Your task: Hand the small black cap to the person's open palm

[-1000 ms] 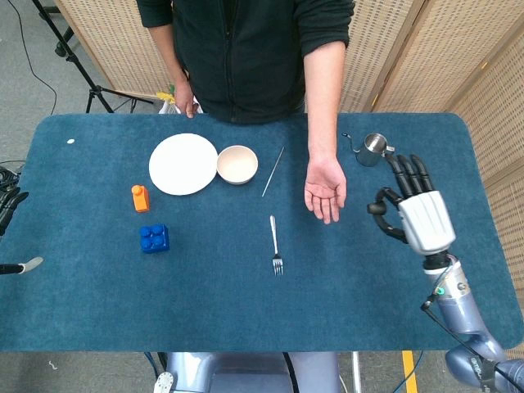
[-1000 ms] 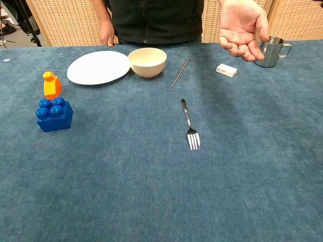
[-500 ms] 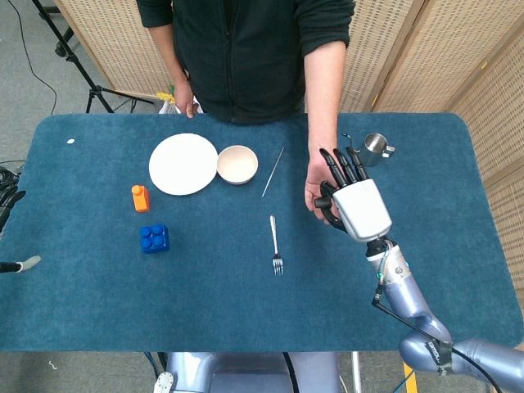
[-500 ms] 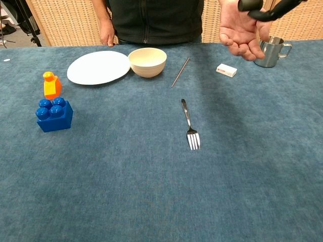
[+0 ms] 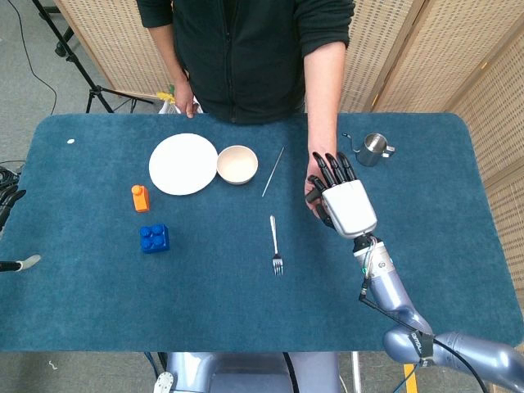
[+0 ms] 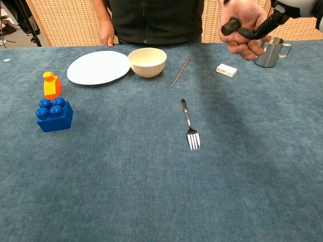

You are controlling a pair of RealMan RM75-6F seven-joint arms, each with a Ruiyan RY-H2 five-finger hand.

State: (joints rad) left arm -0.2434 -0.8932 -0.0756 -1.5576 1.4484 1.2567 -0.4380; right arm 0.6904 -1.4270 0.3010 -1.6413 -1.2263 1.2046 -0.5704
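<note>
handover step in hand: right hand [image 5: 347,205] is held over the person's open palm [image 6: 242,31], back of hand up, dark fingers [image 5: 332,169] stretched toward the person in the head view. in the chest view a small dark cylinder, judged to be the cap [image 6: 231,25], is seen at the fingertips just over the palm; whether it is pinched or already resting on the palm cannot be told. next move calls for a clean release onto the palm, then a lift clear without dragging the cap off. left hand [image 5: 10,205] is only partly seen at the worktop [image 5: 246,303] edge; its state cannot be told.
</note>
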